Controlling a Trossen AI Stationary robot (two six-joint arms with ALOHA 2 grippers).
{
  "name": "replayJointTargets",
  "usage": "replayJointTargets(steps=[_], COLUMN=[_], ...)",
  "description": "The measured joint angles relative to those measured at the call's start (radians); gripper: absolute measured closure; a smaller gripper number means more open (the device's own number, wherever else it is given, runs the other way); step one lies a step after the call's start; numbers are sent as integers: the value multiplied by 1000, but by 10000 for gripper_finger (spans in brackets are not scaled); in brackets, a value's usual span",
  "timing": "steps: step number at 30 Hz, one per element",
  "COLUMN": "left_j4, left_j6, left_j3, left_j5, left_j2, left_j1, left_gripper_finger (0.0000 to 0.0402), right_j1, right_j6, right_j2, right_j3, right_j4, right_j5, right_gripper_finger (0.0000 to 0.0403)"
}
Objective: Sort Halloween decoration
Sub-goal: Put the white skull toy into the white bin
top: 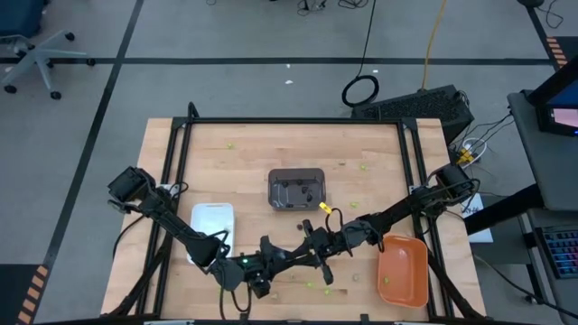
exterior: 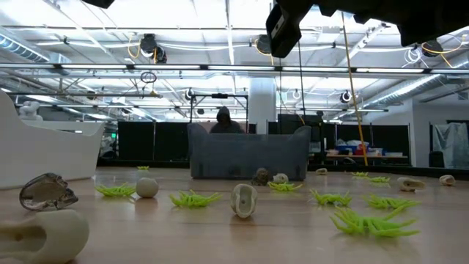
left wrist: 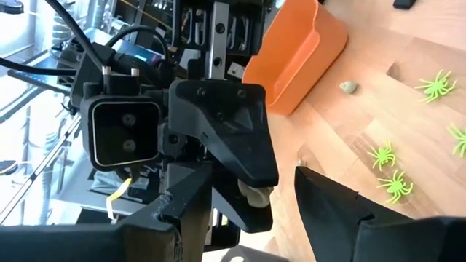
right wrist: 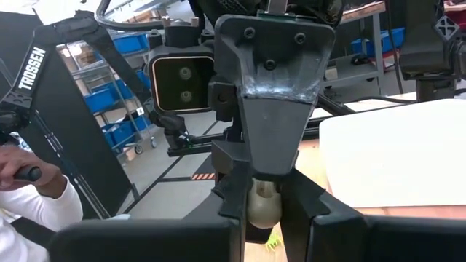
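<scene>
Most of the sort: appearing undone; I judge it to be at an early stage.
Landmark: dark grey tray (top: 296,188), sitting mid-table.
Sorted so far: a few dark pieces are showing inside the grey tray; how many, I cannot tell. The white tray (top: 213,221) and orange tray (top: 402,271), to the left and right of the grey tray on the robot's side, are showing little or nothing from above.
Loose stock: green spiders (exterior: 370,220) and pale tan pieces (exterior: 244,199) are lying scattered on the table all round the grey tray, several of them on the other side of the arms from it.
Right gripper (top: 305,253): hovering on the robot's side of the grey tray, fingers pinching a pale tan trinket (right wrist: 263,204).
Left gripper (top: 274,262): meeting the right one nose to nose at that same spot, fingers standing partly open and gripping nothing.
Step in hand: looking like a hand-over of the tan piece from right to left, probably bound for the white tray.
Left to do: nearly all the green and tan pieces are awaiting pick-up.
</scene>
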Motion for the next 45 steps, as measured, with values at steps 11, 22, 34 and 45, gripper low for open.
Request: replayJointTargets(steps=[11,22,34,45], left_j4=[1,-3,-8,-41], left_j6=[0,25,17,-74], left_j3=[0,0,-1,-1], left_j5=[12,14,35,17], left_j2=[-1,-1,-1,-1], left_j1=[23,24,26,24], left_gripper_finger=[293,312,345,396], right_j1=[-1,0,-1,0], right_j6=[0,26,43,-19], right_j2=[0,0,0,-32], right_j3=[0,0,0,1], right_j4=[4,4,-7,-171], right_j5=[1,18,73,68], right_gripper_finger=[371,369,210,148])
